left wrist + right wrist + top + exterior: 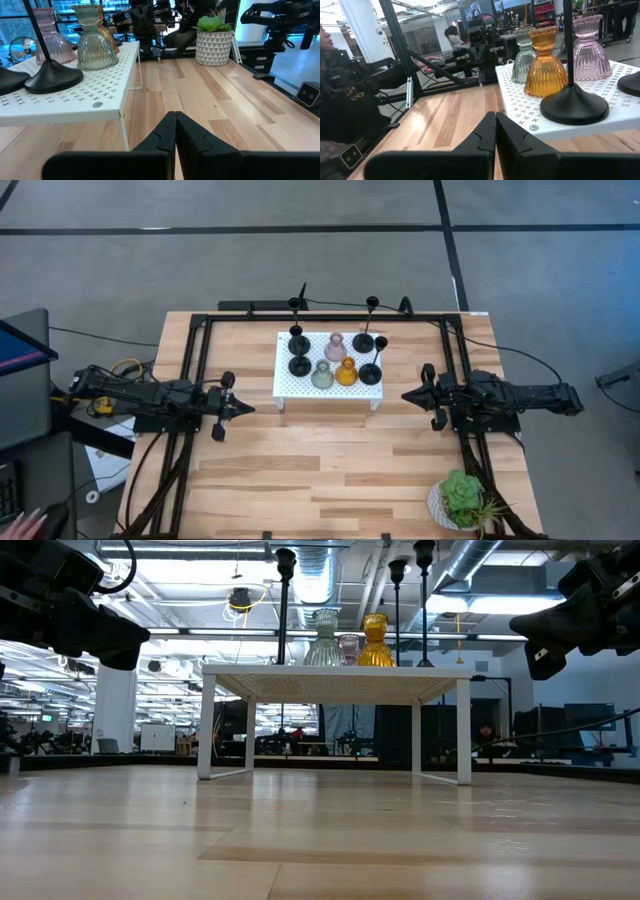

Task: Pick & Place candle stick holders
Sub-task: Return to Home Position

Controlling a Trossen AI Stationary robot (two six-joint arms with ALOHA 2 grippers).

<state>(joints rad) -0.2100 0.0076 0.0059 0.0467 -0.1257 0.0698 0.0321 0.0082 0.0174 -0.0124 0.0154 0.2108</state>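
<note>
Closest to each wrist lens were my own dark fingers: the left end effector [175,116] was clenched on nothing, tips pressed together, and the right end effector [495,115] was the same, empty and pinched closed. Both hovered over the desk [330,470], one on either side of the white perforated platform [287,388], apart from it and pointing in at it.

All seven candle stick holders [323,640] stood upright on that platform. The pale green holder [322,375] and amber holder [346,372] sat side by side in the middle, with the pink holder [336,348] just behind them. The four black holders [299,366] flanked them, two toward the left arm and two toward the right. A potted plant [462,498] stood well apart, near the desk's corner on the right arm's side.

By my reading the placing was finished. Had I needed to lift one again, I would have treated the ribbed translucent pieces as brittle and slick and pinched them at the narrow neck above the bulb. The black ones looked stiff but tippy, so I would have gripped the thin stem low, just above the disc.
</note>
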